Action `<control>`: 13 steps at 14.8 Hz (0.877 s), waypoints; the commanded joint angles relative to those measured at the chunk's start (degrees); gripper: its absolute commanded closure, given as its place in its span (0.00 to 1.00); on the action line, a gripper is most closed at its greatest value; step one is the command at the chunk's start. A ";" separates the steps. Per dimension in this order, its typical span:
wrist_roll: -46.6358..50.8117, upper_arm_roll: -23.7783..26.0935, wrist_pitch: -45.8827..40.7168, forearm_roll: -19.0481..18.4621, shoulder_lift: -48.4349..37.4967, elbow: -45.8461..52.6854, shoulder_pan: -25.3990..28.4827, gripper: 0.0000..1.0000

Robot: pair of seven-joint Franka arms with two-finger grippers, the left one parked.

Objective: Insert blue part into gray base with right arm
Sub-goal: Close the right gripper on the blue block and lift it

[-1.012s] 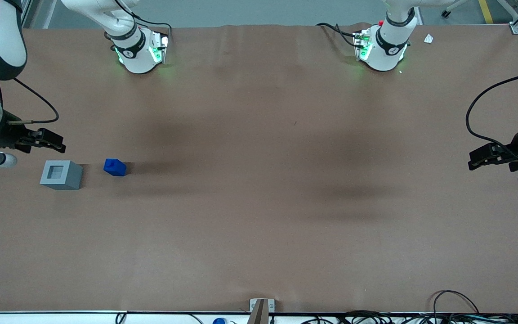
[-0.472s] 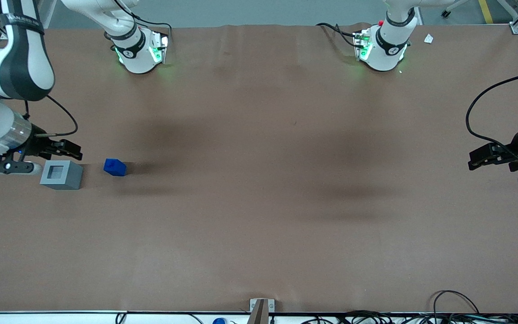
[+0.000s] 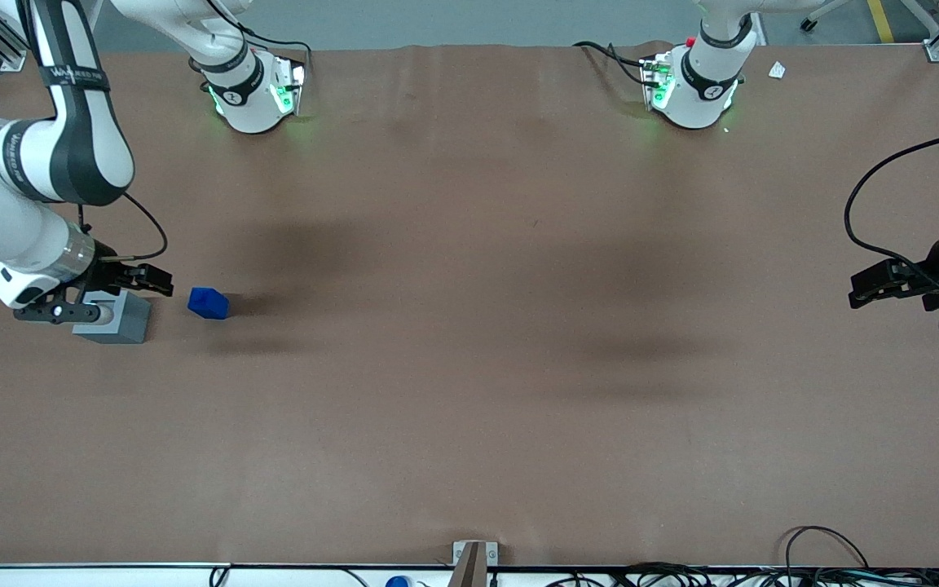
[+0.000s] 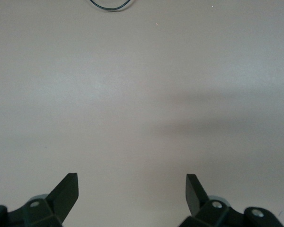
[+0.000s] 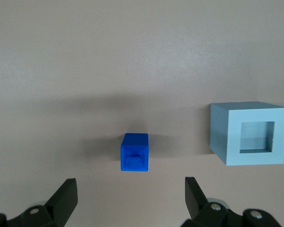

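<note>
The blue part lies on the brown table, a small bright-blue block with its stepped top facing up. Beside it, toward the working arm's end, stands the gray base, its square recess empty in the wrist view. In the front view the right arm's wrist covers part of the base's top. My gripper hangs open above the table, its tips high over the blue part's area. Nothing sits between its fingers, and it touches neither block.
Two arm pedestals stand at the table edge farthest from the front camera. A small metal bracket and loose cables sit at the nearest edge. A cable loop shows in the left wrist view.
The right arm has come almost straight down toward the table. Its gripper stayed above the blue part's area, and the wrist now covers part of the recess.
</note>
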 commanded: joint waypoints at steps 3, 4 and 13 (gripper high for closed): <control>-0.41 0.47 2.87 0.76 2.17 -1.02 -0.19 0.00; -0.41 0.56 3.65 0.76 2.78 -1.02 -0.10 0.00; -0.41 0.65 5.86 0.85 7.53 -2.78 -0.46 0.00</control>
